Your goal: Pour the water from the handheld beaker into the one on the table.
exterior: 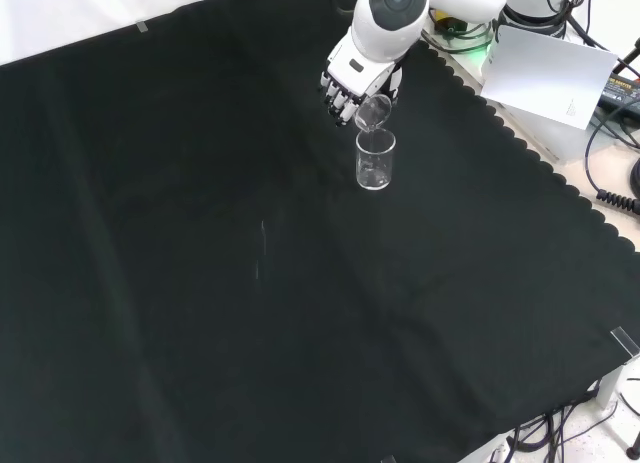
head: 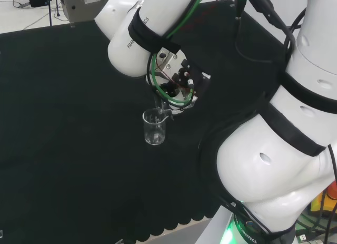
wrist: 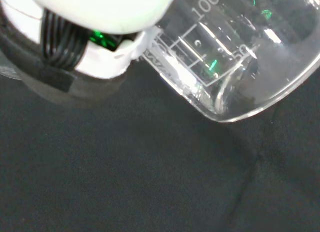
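A clear glass beaker point(exterior: 375, 160) stands upright on the black cloth; the head view shows the standing beaker point(head: 154, 127) just below the arm's wrist. The hand point(exterior: 350, 87) is curled round a second clear beaker point(exterior: 373, 112), tipped over steeply with its mouth just above the standing beaker's rim. In the wrist view the held beaker point(wrist: 235, 56) lies tilted close to the camera, its printed scale showing, beside a white part of the hand point(wrist: 95, 21). I cannot make out any water in either beaker. In the head view the arm's links hide most of the hand.
Black cloth point(exterior: 200, 283) covers the bench on all sides of the beakers. Its scalloped edge point(exterior: 540, 148) runs along the right of the front view, with a white board point(exterior: 545, 73) and cables beyond it. The arm's big white links point(head: 284, 149) stand at the head view's right.
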Available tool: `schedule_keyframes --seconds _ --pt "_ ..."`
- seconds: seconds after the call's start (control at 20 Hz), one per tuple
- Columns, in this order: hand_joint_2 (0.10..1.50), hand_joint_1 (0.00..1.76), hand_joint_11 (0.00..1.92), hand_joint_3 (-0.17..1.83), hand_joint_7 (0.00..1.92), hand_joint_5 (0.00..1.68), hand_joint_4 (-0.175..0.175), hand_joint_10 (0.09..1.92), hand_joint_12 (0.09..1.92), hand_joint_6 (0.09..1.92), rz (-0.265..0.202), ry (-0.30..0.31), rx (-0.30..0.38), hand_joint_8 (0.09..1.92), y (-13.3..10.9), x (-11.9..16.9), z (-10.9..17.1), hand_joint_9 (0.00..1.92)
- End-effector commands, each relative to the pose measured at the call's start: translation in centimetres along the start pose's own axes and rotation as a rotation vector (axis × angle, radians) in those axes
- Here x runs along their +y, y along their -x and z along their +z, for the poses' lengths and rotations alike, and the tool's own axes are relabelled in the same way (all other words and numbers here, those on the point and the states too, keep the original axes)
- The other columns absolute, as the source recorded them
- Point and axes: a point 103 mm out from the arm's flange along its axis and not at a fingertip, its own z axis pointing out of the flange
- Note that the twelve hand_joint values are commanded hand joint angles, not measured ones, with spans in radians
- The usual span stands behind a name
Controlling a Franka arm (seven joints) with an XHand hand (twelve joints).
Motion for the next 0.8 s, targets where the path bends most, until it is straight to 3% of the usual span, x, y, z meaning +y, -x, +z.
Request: schedule_keyframes --seconds 0.05,0.8 --pt "0.72 1.18 1.55 0.46 1.79 1.44 0.011 0.09 0.51 0.27 0.003 -0.024 -0.028 0.09 -0.33 0.24 -0.29 1.83" --pt "0.73 1.18 1.56 0.45 1.79 1.41 0.012 0.09 0.5 0.33 0.032 -0.062 -0.08 0.09 -0.8 0.12 -1.04 1.83"
